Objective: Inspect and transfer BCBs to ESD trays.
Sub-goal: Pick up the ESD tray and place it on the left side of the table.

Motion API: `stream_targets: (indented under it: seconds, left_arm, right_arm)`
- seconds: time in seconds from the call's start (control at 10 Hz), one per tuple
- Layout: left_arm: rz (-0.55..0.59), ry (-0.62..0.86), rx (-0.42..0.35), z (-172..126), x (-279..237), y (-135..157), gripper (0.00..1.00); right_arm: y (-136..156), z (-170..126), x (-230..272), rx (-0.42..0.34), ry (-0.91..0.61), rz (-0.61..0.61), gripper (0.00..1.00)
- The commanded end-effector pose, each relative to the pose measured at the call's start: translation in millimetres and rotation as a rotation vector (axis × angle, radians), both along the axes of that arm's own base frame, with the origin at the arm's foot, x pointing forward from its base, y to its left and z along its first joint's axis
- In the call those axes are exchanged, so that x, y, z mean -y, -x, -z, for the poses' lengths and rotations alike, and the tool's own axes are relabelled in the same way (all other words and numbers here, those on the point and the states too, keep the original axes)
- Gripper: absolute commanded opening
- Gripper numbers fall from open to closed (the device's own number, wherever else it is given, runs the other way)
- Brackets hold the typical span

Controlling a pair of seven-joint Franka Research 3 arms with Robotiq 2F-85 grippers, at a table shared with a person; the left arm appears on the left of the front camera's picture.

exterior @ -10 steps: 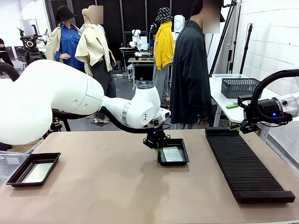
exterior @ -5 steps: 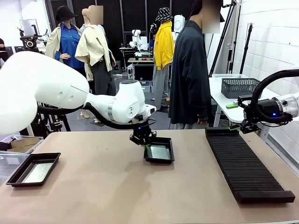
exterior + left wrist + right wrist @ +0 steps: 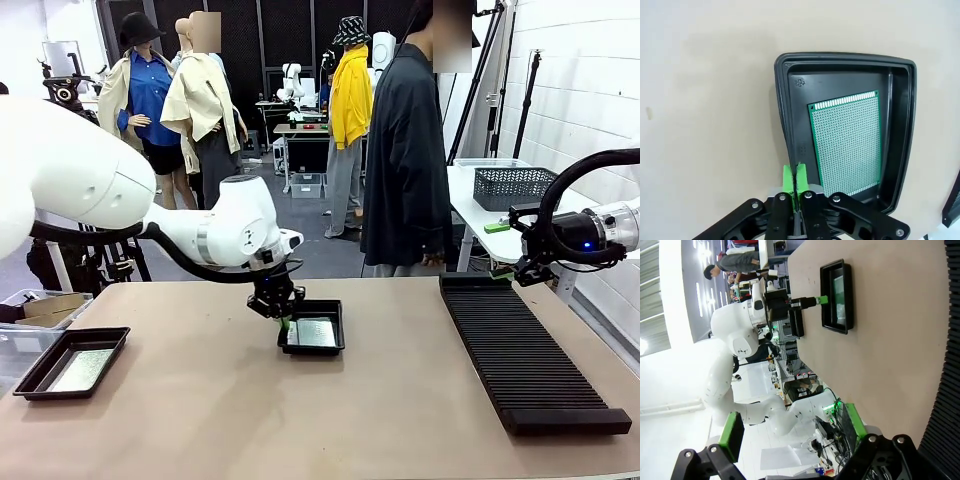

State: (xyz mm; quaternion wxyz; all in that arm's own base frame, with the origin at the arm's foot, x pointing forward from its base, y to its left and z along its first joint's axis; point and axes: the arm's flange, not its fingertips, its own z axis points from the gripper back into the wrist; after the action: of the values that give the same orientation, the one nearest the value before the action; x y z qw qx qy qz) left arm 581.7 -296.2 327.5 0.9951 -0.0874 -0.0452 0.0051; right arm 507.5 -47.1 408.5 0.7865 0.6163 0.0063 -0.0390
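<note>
Black and glossy, one ESD tray [image 3: 312,328] sat near the middle of the worktop [image 3: 300,420], toward its far edge, with a green BCB [image 3: 846,145] lying flat on its floor. The left gripper [image 3: 283,318] had its green pads [image 3: 788,178] clenched on that tray's rim, on the side facing the worktop's left edge; from the wrist camera the two pads stood pressed together over the raised wall, and the board lay just beside them, apart from the grip. A second ESD tray [image 3: 72,361] rested by the left edge of the worktop, toward the near corner, and a second BCB [image 3: 81,369] with a greyish sheen lay inside it. Along the right side of the worktop ran a long ribbed black rack [image 3: 525,360]. The right gripper [image 3: 528,270] hung above the far end of that rack, near the worktop's far right corner; its own camera showed the green-tipped fingers [image 3: 731,434] spread wide with nothing between them. A person in a dark coat [image 3: 405,150] stood beyond the far edge
</note>
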Motion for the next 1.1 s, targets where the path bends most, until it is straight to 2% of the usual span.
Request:
stream_targets:
  seconds: [0.0, 0.3, 1.0]
  left_arm:
    - [0.003, 0.039, 0.023, -1, -29, 18, 0.00]
    - [-0.022, 0.068, 0.038, -1, -61, 27, 0.00]
    - [0.061, 0.049, 0.040, 2, -125, 31, 0.00]
  right_arm:
    - [2, 1, -1, -0.005, 0.010, 0.006, 1.00]
    - [2, 1, -1, -0.005, 0.010, 0.006, 1.00]
    - [2, 1, -1, -0.005, 0.010, 0.006, 1.00]
